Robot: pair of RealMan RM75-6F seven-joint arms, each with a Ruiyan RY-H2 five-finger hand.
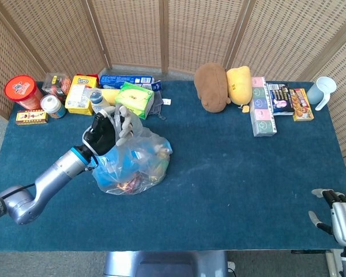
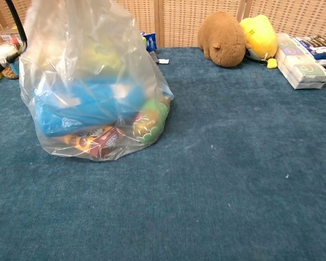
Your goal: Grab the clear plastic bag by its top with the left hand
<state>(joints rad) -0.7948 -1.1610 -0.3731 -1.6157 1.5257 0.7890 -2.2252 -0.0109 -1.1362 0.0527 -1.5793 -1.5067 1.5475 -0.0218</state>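
The clear plastic bag (image 1: 132, 164) stands on the blue table at centre left, filled with a blue packet, a green item and small boxes. In the chest view the bag (image 2: 92, 92) is pulled up tall, its top running off the upper edge. My left hand (image 1: 104, 131) grips the bunched top of the bag above its left side, fingers wrapped around the plastic; the chest view does not show this hand. My right hand (image 1: 334, 216) hovers over the table's front right corner, far from the bag, fingers apart and holding nothing.
Snack boxes, jars and a green packet (image 1: 134, 98) line the back left. A brown plush (image 1: 212, 86) and a yellow plush (image 1: 239, 85) lie at the back centre, with boxes (image 1: 263, 112) and a cup (image 1: 323, 91) at the back right. A wicker screen stands behind.
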